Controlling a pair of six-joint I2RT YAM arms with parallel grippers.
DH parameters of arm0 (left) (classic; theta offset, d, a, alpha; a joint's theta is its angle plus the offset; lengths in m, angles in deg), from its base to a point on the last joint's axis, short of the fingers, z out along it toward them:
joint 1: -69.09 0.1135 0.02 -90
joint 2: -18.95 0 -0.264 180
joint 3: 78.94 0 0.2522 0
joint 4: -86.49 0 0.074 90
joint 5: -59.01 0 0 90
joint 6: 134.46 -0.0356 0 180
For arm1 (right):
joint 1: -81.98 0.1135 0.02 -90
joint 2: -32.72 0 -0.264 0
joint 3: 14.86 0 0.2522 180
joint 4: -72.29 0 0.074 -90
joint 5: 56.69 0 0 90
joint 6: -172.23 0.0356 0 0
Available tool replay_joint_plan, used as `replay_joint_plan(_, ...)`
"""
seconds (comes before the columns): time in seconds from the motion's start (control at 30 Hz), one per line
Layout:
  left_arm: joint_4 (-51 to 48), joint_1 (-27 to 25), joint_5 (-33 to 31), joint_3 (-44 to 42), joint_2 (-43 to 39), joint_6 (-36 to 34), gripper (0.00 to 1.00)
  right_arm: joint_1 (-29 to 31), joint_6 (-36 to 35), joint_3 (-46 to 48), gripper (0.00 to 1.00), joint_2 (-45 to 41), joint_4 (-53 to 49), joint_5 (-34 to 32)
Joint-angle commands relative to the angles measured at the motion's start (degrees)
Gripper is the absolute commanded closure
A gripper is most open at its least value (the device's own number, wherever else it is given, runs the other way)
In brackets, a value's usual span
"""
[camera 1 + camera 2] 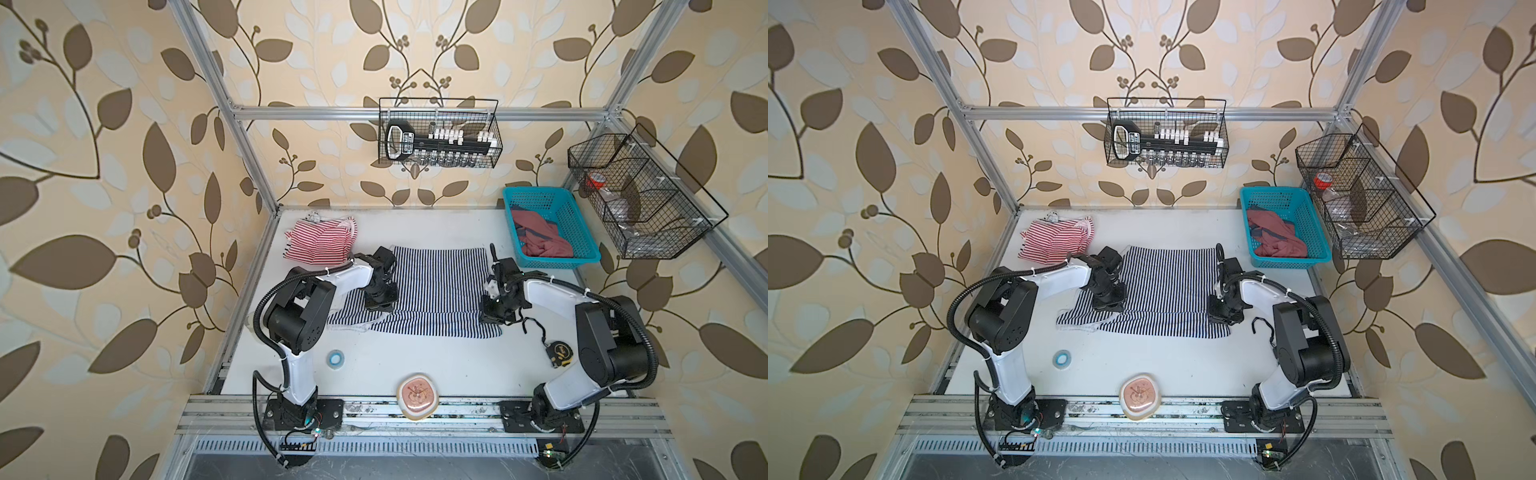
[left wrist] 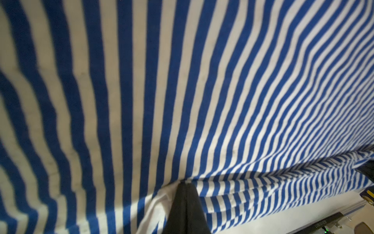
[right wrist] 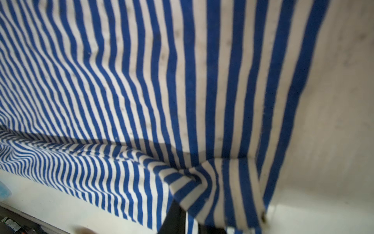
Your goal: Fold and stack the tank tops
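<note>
Left gripper (image 2: 185, 185): clamped tight on a folded edge of the navy tank top (image 1: 436, 286).
Right gripper (image 3: 192, 218): a corner lies across its jaws; gripped or freed, cannot tell.
Red tank top (image 1: 322, 241): bunched beyond the left jaws, apart.
Risk: an uneven release could drag the fold askew.

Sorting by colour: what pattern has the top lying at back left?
That tank top has red and white stripes; top view.
</note>
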Motion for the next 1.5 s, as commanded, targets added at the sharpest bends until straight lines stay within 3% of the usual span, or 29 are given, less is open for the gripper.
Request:
replay_joint_plan(0.0,-5.09,-0.05,-6.2,-5.56,0.93,1.97,1.0,0.83,-1.29,3.47,0.87,2.01,-0.56,-1.81)
replay_joint_plan(0.33,-5.1,-0.05,-7.9,-12.8,-4.68,4.38,1.0,3.62,0.47,5.07,0.89,1.95,-0.03,-2.64)
replay_joint_plan(0.77,-6.68,-0.1,-7.29,-12.6,-8.32,5.15,1.0,4.52,2.18,9.59,0.89,-1.97,-1.73,-4.53)
replay_joint_plan(0.9,-7.32,-0.06,-7.25,-11.19,-9.77,4.99,0.91,4.66,2.78,9.75,0.89,-3.48,-2.17,-5.05)
replay_joint_plan(1.17,-12.43,-0.04,-9.61,2.54,-10.96,1.34,0.62,4.57,2.77,0.01,0.86,-8.84,-6.15,-3.01)
replay_joint_plan(1.47,-19.31,2.72,-14.44,23.74,-1.06,-5.55,0.52,-0.61,-1.93,-18.88,0.78,-3.69,-10.07,-2.25)
